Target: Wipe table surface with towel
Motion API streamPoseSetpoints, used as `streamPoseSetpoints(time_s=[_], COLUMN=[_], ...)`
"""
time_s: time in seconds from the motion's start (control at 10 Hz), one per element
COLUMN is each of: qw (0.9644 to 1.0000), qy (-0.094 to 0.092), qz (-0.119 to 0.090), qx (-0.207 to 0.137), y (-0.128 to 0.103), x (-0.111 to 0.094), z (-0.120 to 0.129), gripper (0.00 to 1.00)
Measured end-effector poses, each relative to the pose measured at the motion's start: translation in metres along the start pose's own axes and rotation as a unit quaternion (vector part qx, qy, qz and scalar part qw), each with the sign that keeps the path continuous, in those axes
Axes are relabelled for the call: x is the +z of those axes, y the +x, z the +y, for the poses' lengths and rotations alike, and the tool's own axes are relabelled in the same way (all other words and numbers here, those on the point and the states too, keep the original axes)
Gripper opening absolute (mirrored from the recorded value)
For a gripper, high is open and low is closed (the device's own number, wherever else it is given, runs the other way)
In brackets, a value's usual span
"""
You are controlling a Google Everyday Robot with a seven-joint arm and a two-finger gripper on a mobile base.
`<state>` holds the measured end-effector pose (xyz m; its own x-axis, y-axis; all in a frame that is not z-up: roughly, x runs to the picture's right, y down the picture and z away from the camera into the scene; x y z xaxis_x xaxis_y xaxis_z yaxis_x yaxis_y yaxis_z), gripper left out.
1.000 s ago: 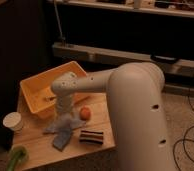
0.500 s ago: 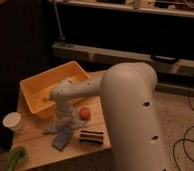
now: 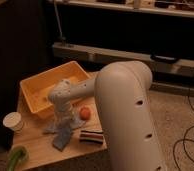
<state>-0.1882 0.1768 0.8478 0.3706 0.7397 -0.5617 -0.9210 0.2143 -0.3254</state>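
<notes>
Claw (image 3: pixel 63 121) points down, spread wide, gripping nothing I can see; towel (image 3: pixel 51 127) lies right under it, spilling out both sides.

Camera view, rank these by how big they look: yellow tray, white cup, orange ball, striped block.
1. yellow tray
2. white cup and striped block, too alike to rank
3. orange ball
The gripper hangs over the towel, beside the ball.

The table surface (image 3: pixel 40 152) bears tray (image 3: pixel 32 93), cup (image 3: pixel 13 121), towel (image 3: pixel 51 127); gripper (image 3: pixel 64 118) over towel.
</notes>
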Motion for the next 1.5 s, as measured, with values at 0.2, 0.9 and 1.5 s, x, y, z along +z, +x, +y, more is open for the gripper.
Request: streamPoseSetpoints(time_s=[0.2,0.9,1.5], qw=[1.0,0.9995,0.9992], qy=[-0.001,-0.016,-0.006], qz=[0.005,0.027,0.038], qx=[0.001,0.001,0.008], y=[0.0,0.002,0.002], x=[0.007,0.01,0.014], z=[-0.002,-0.001,-0.007], gripper=[0.62,0.0,0.0])
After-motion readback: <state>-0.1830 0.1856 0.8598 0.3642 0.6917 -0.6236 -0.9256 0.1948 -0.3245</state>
